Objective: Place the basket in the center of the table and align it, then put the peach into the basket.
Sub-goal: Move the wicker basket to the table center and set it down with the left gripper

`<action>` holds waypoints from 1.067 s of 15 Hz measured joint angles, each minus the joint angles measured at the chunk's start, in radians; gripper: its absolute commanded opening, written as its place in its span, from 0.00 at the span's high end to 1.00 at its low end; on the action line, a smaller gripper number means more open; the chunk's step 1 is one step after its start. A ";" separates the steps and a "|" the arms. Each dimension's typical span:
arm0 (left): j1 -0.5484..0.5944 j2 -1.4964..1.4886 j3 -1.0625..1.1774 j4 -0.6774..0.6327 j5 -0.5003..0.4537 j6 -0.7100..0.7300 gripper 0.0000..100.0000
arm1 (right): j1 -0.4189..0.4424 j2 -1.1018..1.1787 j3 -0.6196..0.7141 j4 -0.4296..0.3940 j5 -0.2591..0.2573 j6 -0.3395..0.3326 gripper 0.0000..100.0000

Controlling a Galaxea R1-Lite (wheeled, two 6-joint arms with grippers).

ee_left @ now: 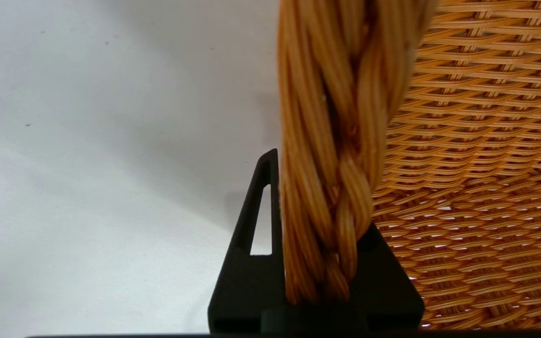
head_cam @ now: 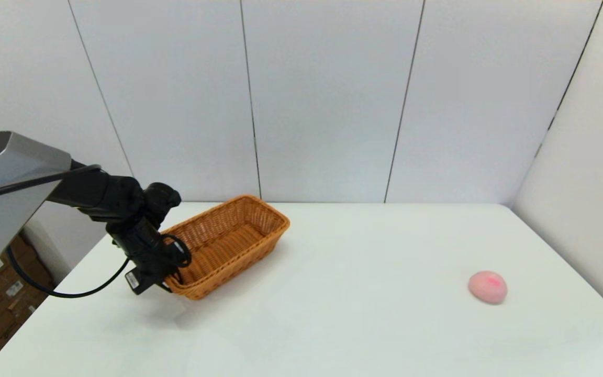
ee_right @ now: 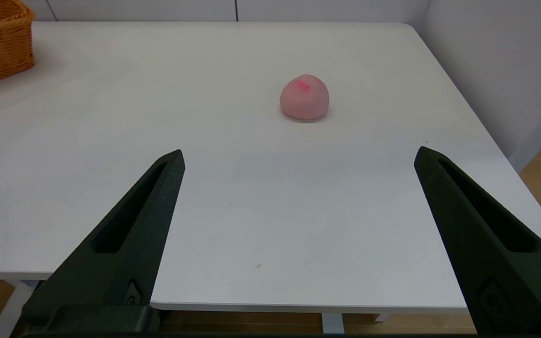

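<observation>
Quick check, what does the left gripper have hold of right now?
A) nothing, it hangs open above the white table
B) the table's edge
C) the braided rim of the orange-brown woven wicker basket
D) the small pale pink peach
C: in the left wrist view the left gripper is shut on the braided rim of the orange-brown woven wicker basket, one finger outside its wall; the small pale pink peach lies far off, untouched.

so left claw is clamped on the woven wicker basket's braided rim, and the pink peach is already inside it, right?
Not quite. The left claw is shut on the orange-brown woven wicker basket's braided rim, but the small pale pink peach isn't inside: the head view shows it on the white table, far to the basket's right.
</observation>
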 measured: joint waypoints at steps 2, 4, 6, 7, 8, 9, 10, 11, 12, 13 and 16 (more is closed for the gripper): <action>0.000 -0.017 0.001 -0.012 -0.050 -0.001 1.00 | 0.000 0.000 0.000 0.000 0.000 0.000 0.00; 0.000 -0.053 0.005 -0.021 -0.145 0.002 1.00 | 0.000 0.000 0.000 0.000 0.000 0.000 0.00; -0.001 -0.090 0.007 -0.023 -0.222 0.008 1.00 | 0.000 0.000 0.000 0.000 0.000 0.000 0.00; -0.002 -0.106 0.007 -0.022 -0.243 0.012 1.00 | 0.000 0.000 0.000 0.000 0.000 0.000 0.00; -0.006 -0.122 0.007 -0.020 -0.257 0.015 1.00 | 0.000 0.000 0.000 0.000 0.000 0.000 0.00; -0.017 -0.138 0.008 -0.019 -0.266 0.016 1.00 | 0.000 0.000 0.000 0.000 0.000 -0.001 0.00; -0.039 -0.153 0.010 -0.016 -0.266 0.019 1.00 | 0.000 0.000 0.000 0.000 0.000 -0.002 0.00; -0.071 -0.168 0.011 -0.014 -0.267 0.030 1.00 | 0.000 0.000 0.000 0.000 0.000 -0.002 0.00; -0.108 -0.183 0.013 -0.014 -0.269 0.044 1.00 | 0.000 0.000 0.000 0.000 0.000 -0.001 0.00; -0.152 -0.194 0.015 -0.014 -0.268 0.059 1.00 | 0.000 0.000 0.000 0.000 0.000 -0.002 0.00; -0.315 -0.208 0.019 -0.014 -0.267 0.133 1.00 | 0.000 0.000 0.000 0.000 0.000 -0.001 0.00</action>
